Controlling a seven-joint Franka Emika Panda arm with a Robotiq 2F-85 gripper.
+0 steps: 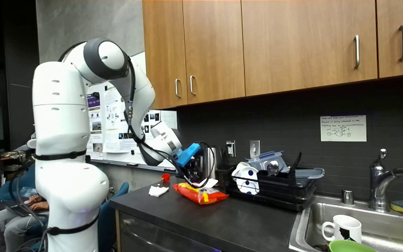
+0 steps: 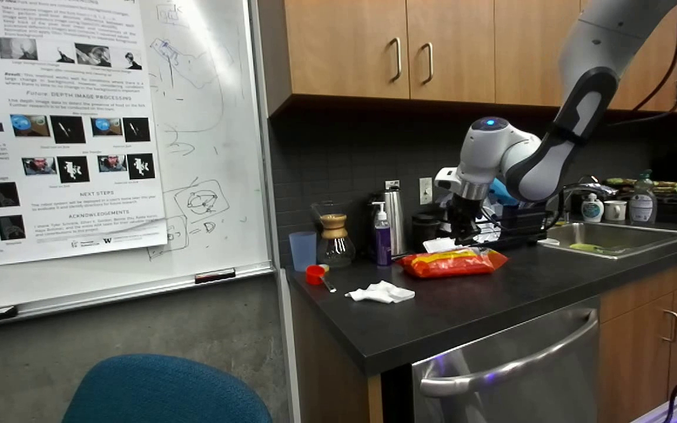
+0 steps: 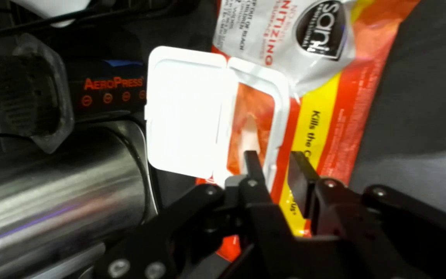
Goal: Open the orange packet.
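Note:
On the dark counter lies the orange packet (image 3: 362, 124), a red-orange wipes pack with a yellow band, seen in both exterior views too (image 1: 201, 196) (image 2: 450, 264). Its white plastic lid (image 3: 186, 116) is flipped back to the left in the wrist view, baring an orange opening with a pale strip (image 3: 249, 131) inside. My gripper (image 3: 273, 153) hovers over the lid frame's lower right part, jaws parted a little and holding nothing. The left fingertip overlaps the pale strip in that view; whether they touch cannot be told. In an exterior view the gripper (image 2: 462, 232) is just above the pack.
A steel thermos (image 3: 64, 197) and an AeroPress (image 3: 21, 93) stand close beside the pack. A black dish rack (image 1: 268, 189) is nearby, then the sink (image 1: 304, 224). A crumpled tissue (image 2: 381, 292), red scoop (image 2: 315, 274), purple pump bottle (image 2: 383, 241) and glass carafe (image 2: 335, 249) are at the counter's end.

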